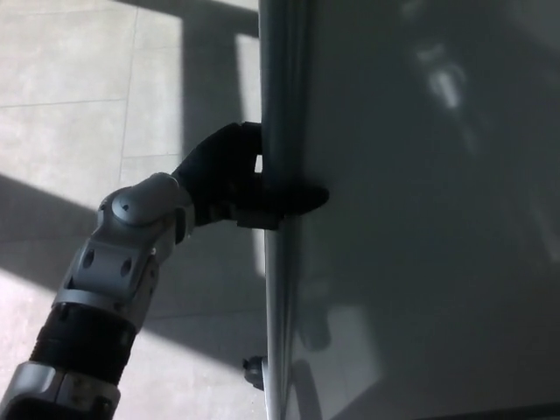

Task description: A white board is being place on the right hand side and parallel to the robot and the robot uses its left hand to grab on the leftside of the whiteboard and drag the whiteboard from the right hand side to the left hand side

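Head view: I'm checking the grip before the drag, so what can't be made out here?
- Left hand: it is clamped on the whiteboard's left frame; the fingers behind the frame are hidden by it.
- Whiteboard: top, right side and bottom are cut off by the picture edges.
- Caster: mostly hidden by the frame, dark and small.
- Right hand: not in view.

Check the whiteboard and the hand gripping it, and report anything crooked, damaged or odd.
Nothing stands out. The left hand is clamped on the whiteboard's left frame edge, one finger lying across the front surface. The frame runs straight with no visible dents, and a caster shows at the bottom on the tiled floor.
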Robot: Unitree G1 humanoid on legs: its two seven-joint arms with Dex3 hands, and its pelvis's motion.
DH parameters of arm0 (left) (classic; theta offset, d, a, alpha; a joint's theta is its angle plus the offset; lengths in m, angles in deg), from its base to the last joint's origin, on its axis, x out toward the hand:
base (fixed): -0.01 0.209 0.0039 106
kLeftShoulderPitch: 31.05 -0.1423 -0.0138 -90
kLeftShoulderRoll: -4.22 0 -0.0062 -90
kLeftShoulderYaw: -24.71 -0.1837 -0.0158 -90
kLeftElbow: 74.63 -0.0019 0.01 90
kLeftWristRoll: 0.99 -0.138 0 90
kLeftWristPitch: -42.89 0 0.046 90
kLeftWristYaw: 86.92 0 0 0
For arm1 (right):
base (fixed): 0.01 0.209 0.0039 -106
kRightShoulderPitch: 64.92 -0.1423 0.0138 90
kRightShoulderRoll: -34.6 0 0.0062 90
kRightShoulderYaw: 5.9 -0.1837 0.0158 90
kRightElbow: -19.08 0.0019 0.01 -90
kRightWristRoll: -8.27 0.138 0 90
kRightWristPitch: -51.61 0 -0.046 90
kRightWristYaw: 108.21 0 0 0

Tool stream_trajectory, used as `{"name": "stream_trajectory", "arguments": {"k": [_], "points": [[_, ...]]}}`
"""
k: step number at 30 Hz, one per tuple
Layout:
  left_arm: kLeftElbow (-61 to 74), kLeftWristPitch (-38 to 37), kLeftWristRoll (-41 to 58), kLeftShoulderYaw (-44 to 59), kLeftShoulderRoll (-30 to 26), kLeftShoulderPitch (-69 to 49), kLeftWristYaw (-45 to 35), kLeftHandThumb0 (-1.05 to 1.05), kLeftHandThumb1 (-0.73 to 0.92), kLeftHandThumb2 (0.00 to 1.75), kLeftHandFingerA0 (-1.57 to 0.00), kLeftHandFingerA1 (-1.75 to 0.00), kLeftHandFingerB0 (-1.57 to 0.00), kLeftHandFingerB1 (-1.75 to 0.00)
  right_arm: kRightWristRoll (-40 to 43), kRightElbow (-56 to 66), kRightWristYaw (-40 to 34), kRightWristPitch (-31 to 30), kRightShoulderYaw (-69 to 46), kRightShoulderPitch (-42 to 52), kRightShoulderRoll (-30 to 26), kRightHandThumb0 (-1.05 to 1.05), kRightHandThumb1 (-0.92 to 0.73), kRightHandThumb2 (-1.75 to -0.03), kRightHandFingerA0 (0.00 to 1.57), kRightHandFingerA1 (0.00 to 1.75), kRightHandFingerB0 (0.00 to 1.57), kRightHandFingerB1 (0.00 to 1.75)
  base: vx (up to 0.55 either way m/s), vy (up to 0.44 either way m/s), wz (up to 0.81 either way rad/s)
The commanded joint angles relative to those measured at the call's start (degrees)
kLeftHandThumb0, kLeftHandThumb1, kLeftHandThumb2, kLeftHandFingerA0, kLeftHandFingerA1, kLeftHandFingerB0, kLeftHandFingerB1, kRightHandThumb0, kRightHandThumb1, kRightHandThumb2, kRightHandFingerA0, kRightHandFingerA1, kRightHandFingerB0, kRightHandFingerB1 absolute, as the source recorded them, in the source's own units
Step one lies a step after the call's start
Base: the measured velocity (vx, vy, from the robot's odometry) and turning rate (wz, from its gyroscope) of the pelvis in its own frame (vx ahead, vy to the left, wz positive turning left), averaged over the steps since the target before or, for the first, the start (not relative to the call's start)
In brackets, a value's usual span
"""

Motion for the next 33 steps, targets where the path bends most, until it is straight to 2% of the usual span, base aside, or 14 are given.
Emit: {"name": "stream_trajectory", "arguments": {"k": [1, 4, 8, 9, 10, 11, 12, 16, 18, 25, 26, 27, 31, 33], "points": [[-1.66, 4.28, 2.73, 0.45, -7.21, 0.50, -11.47, -0.16, 0.65, 0.60, -1.04, -0.49, -1.07, -0.55, 1.64, -0.18, 1.45, -0.79, -0.90, -0.39, -0.91, -0.57, -0.63, -0.73, 0.93, 0.89, 0.52, 0.65, 0.00, 0.000, 0.00], [-3.23, 4.06, 3.27, 0.15, -10.66, 1.59, -15.93, -0.13, 0.69, 0.61, -0.99, -0.49, -1.03, -0.58, 0.85, -0.30, 0.85, -0.84, -0.57, -0.25, -1.02, -0.57, -0.63, -0.73, 0.93, 0.88, 0.51, 0.65, 0.00, 0.000, 0.00], [-4.16, 4.02, 3.18, -0.10, -13.05, 2.45, -17.76, -0.10, 0.72, 0.62, -0.97, -0.50, -0.98, -0.63, 0.36, -0.50, 0.36, -0.35, -0.33, -0.18, -1.09, -0.57, -0.63, -0.73, 0.94, 0.88, 0.52, 0.65, 0.00, 0.000, 0.00], [-4.50, 4.72, 3.32, -0.02, -13.62, 2.85, -18.04, -0.10, 0.72, 0.62, -0.98, -0.51, -0.98, -0.64, 1.26, -0.56, 1.21, -0.56, -0.98, -0.23, -0.84, -0.59, -0.48, -0.97, 0.95, 0.92, 0.51, 0.69, 0.00, 0.000, 0.00], [-5.04, 4.90, 3.46, 0.25, -14.38, 3.18, -18.50, -0.15, 0.71, 0.61, -0.99, -0.51, -0.99, -0.62, 1.16, -0.46, 1.22, -0.73, -0.90, -0.29, -0.84, -0.59, -0.49, -0.97, 0.95, 0.91, 0.51, 0.68, 0.00, 0.000, 0.00], [-5.72, 4.68, 3.63, 0.58, -15.20, 3.47, -19.06, -0.15, 0.71, 0.61, -0.99, -0.51, -0.99, -0.62, 0.46, -0.27, 0.69, -0.85, -0.38, -0.34, -1.01, -0.59, -0.49, -0.97, 0.95, 0.91, 0.51, 0.68, 0.00, 0.000, 0.00], [-6.06, 5.23, 3.84, 0.64, -15.70, 3.76, -19.43, -0.16, 0.71, 0.61, -0.97, -0.51, -0.99, -0.62, 0.44, -0.30, 0.60, -0.78, -0.38, -0.45, -0.95, -0.57, -0.62, -0.73, 0.96, 0.88, 0.53, 0.65, 0.00, 0.000, 0.00], [-9.23, 0.93, 3.02, 0.56, -18.47, 4.50, -21.90, -0.20, 0.68, 0.60, -0.95, -0.50, -0.98, -0.58, 0.25, -0.42, 0.60, -0.98, -0.23, -0.44, -1.14, -0.57, -0.64, -0.73, 0.94, 0.87, 0.53, 0.65, 0.00, 0.000, 0.00], [-10.43, -1.08, 2.36, 0.17, -19.89, 4.75, -22.93, -0.16, 0.71, 0.61, -0.92, -0.52, -0.95, -0.59, 0.27, -0.47, 0.52, -1.23, -0.24, -0.43, -1.16, -0.56, -0.64, -0.72, 0.94, 0.86, 0.53, 0.64, 0.00, 0.000, 0.00], [-12.59, 0.36, 1.65, 1.14, -26.39, 4.90, -23.72, -0.20, 0.71, 0.61, -0.95, -0.57, -0.91, -0.74, -0.23, -0.35, 0.31, -1.17, 0.32, -0.59, -1.53, -0.56, -0.64, -0.73, 0.95, 0.87, 0.52, 0.64, 0.00, 0.000, 0.00], [-13.13, 0.40, 1.90, 1.39, -26.98, 4.97, -24.25, -0.19, 0.72, 0.61, -0.93, -0.58, -0.89, -0.76, -0.23, -0.32, 0.17, -1.29, 0.35, -0.60, -1.50, -0.58, -0.50, -0.98, 0.94, 0.91, 0.51, 0.68, 0.00, 0.000, 0.00], [-13.08, 0.75, 1.94, 1.57, -27.58, 4.88, -24.28, -0.13, 0.73, 0.61, -0.90, -0.59, -0.90, -0.79, 0.20, -0.30, 0.56, -1.40, 0.11, -0.59, -1.39, -0.55, -0.63, -0.73, 0.95, 0.88, 0.52, 0.64, 0.00, 0.000, 0.00], [-13.33, 0.81, 2.23, 2.50, -29.63, 4.46, -24.78, -0.15, 0.74, 0.62, -0.87, -0.62, -0.86, -0.80, 0.29, -0.23, 0.89, -1.39, 0.11, -0.56, -1.46, -0.56, -0.64, -0.73, 0.95, 0.88, 0.52, 0.64, 0.00, 0.000, 0.00], [-11.68, -2.25, 2.64, 4.28, -32.13, 2.18, -25.23, -0.11, 0.76, 0.62, -0.82, -0.63, -0.82, -0.84, 0.06, -0.37, 0.62, -1.80, 0.30, -0.75, -1.47, -0.57, -0.64, -0.73, 0.94, 0.87, 0.53, 0.63, 0.00, 0.000, 0.00]]}}
